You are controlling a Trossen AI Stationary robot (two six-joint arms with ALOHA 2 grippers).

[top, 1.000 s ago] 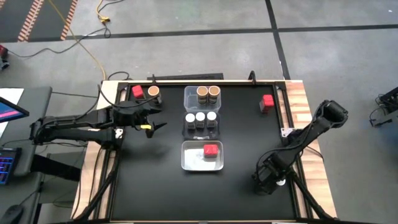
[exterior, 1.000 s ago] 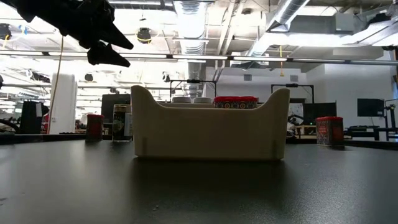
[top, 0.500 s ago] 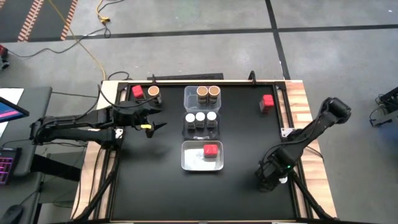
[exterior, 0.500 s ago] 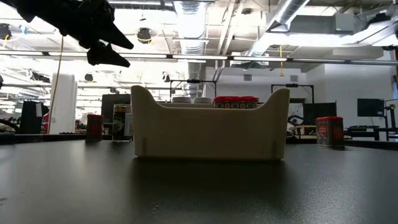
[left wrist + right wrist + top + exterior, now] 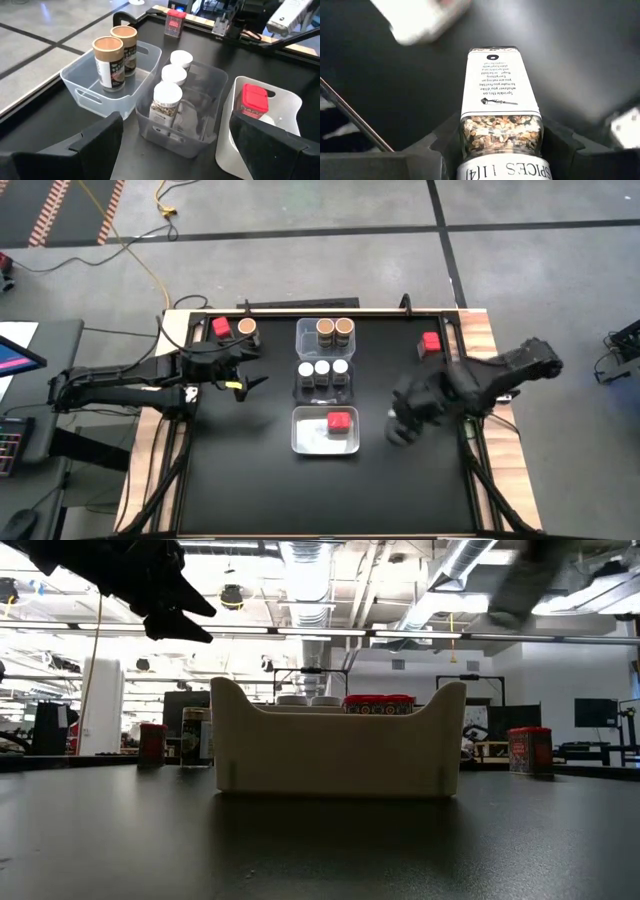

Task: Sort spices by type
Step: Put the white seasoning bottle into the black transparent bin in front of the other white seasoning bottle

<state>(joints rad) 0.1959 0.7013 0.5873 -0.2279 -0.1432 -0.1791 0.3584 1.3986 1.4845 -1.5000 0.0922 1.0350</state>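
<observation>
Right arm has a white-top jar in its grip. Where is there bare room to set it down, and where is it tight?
The right gripper holds the spice jar. Bare mat: the strip nearest the camera below the white bin, and between the bins and the red-top jar. Crowded: the middle bin with three white-top jars, and the far-left corner.

Two tan-topped jars upright in far bin. Three white-topped jars in a row, middle bin. One red-topped jar in near bin. Loose: red-topped jar beside tan-topped jar, far left; red-topped jar far right. Clear labelled jar of flaked seasoning clamped between right gripper's fingers.
</observation>
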